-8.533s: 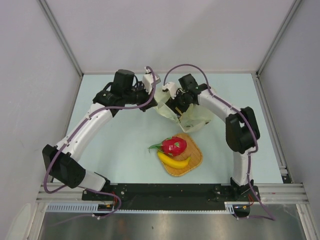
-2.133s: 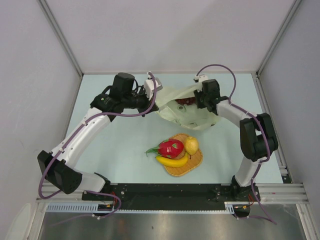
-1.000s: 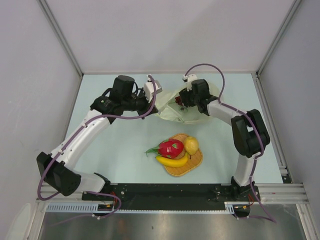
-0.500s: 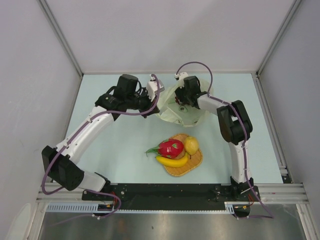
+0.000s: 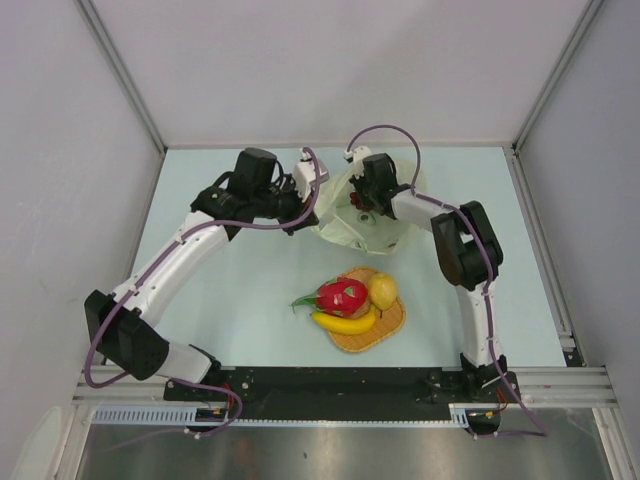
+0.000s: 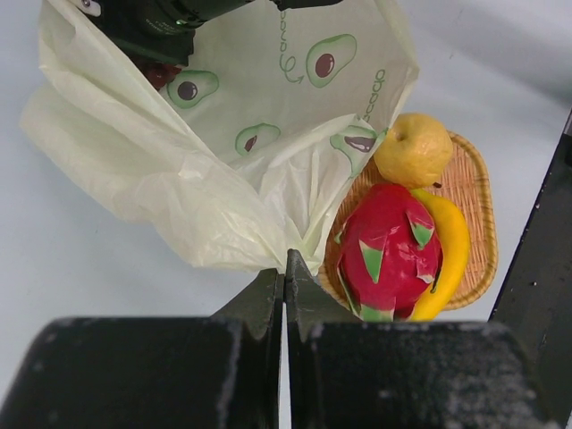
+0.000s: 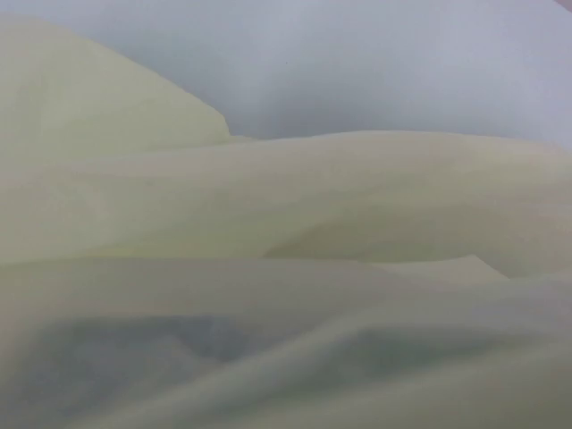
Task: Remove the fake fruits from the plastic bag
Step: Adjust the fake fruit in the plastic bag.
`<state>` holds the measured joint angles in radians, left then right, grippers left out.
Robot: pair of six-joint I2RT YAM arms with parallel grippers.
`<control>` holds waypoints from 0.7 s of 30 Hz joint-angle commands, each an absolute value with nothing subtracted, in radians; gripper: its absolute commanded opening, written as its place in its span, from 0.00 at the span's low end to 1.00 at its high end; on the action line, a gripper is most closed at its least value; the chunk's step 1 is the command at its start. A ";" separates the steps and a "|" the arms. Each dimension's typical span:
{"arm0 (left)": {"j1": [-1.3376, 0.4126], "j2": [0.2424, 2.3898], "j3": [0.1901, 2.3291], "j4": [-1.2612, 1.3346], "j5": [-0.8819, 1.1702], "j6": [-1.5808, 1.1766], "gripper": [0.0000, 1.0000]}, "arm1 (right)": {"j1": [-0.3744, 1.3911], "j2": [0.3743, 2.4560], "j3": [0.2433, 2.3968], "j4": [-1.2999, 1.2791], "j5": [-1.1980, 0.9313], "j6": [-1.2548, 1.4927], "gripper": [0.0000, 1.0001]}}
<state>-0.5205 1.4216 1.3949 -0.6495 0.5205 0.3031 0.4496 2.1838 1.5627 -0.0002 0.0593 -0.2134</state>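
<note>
Thin cream translucent plastic bag with avocado prints [image 5: 372,228] lies toward the table's 12 o'clock, just past the rounded-square tan woven mat [image 5: 392,322]. The film looks light, floppy and slippery, so pinch the rim, not the belly. Left gripper [image 6: 284,270] has its jaws together, clamped on the bag's rim at 9 o'clock. Right gripper [image 5: 366,196] is buried in the mouth, and I cannot tell whether it is apart or together. Dark red grape bunch [image 6: 163,73] sits inside beside it: likely rigid, light and knobbly, best taken across the cluster. Red-pink dragon fruit [image 5: 343,295], yellow lemon [image 5: 383,290] and yellow banana [image 5: 347,322] rest on the mat
</note>
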 commanded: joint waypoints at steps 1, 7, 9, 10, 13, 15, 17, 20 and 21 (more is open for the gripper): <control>-0.514 1.391 1.413 -0.624 0.503 0.296 0.00 | 0.460 2.125 1.525 -0.009 0.084 -0.222 0.00; -0.514 1.373 1.385 -0.620 0.491 0.305 0.00 | 0.477 1.942 1.428 -0.009 0.017 -0.173 0.00; -0.514 1.367 1.374 -0.618 0.491 0.307 0.00 | 0.495 1.879 1.398 -0.009 0.011 -0.161 0.00; -0.514 1.365 1.371 -0.617 0.491 0.307 0.00 | 0.502 1.829 1.369 -0.009 0.011 -0.157 0.00; -0.514 1.367 1.358 -0.617 0.494 0.313 0.00 | 0.515 1.767 1.319 -0.012 -0.029 -0.135 0.00; -0.514 1.368 1.353 -0.615 0.495 0.313 0.00 | 0.518 1.750 1.296 -0.009 -0.034 -0.124 0.00; -0.514 1.373 1.350 -0.618 0.499 0.316 0.00 | 0.520 1.743 1.264 -0.009 -0.041 -0.130 0.00; -0.515 1.374 1.344 -0.615 0.492 0.319 0.00 | 0.517 1.749 1.244 -0.009 -0.049 -0.137 0.00; -0.515 1.373 1.341 -0.617 0.489 0.322 0.00 | 0.515 1.750 1.241 -0.011 -0.048 -0.137 0.00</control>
